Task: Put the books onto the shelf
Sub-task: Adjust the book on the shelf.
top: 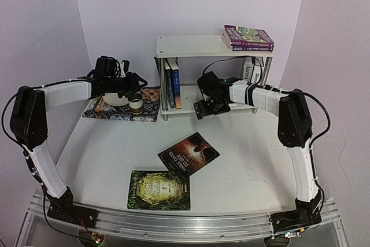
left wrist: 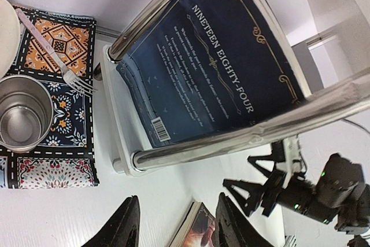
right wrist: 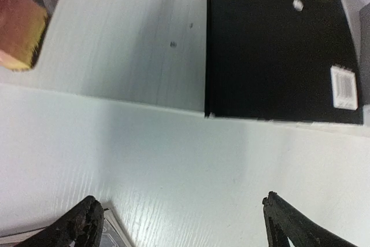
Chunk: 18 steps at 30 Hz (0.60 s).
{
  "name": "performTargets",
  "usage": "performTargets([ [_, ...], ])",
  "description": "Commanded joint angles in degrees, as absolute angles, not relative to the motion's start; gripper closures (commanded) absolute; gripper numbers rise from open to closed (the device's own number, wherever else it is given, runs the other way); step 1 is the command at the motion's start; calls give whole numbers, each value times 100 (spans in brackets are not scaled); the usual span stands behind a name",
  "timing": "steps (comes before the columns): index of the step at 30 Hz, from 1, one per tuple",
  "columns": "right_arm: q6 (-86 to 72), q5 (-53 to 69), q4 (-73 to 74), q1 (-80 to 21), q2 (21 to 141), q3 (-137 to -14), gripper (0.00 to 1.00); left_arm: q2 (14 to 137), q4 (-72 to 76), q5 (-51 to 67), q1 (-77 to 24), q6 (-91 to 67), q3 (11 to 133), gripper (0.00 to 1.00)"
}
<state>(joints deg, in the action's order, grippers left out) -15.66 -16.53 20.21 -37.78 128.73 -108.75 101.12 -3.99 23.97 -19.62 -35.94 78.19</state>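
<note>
Standing upright, books (top: 172, 85) show spines on shelf (top: 196, 45).

- Gripper (right wrist: 180, 206): fingertips wide apart, nothing between them.
- Black book (right wrist: 272, 44) rests on the white shelf (right wrist: 133, 44), reaching its front edge, with a barcode label near its right side.
- Reddish book (right wrist: 20, 21) corner shows at top left.
- White table (right wrist: 173, 154) lies below.

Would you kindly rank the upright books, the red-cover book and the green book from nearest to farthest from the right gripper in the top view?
From the right gripper:
1. upright books, just left, on the lower tier of the shelf.
2. red-cover book, flat on the table, toward the bases.
3. green book, nearest the bases.
</note>
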Motion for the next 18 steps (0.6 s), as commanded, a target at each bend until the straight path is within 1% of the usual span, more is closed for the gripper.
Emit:
performTargets([
  [1, -1144, -1855, 1693, -3576, 12743, -11310, 3, 9590, -189, 2478, -1978, -3532, 7675, 54],
  [9, -947, -1358, 1625, -3193, 13789, -12693, 4, 9268, -215, 2479, -1978, -3531, 7383, 54],
  [13, -701, -1465, 1641, -3179, 14267, -13194, 8, 9150, -236, 2458, -1978, -3538, 7328, 54],
  [17, -423, -1720, 1692, -3174, 14569, -13392, 10, 9084, -280, 2438, -1978, -3522, 7304, 54],
  [18, -348, -1793, 1708, -3184, 14580, -13389, 12, 9081, -293, 2438, -1978, -3531, 7304, 54],
])
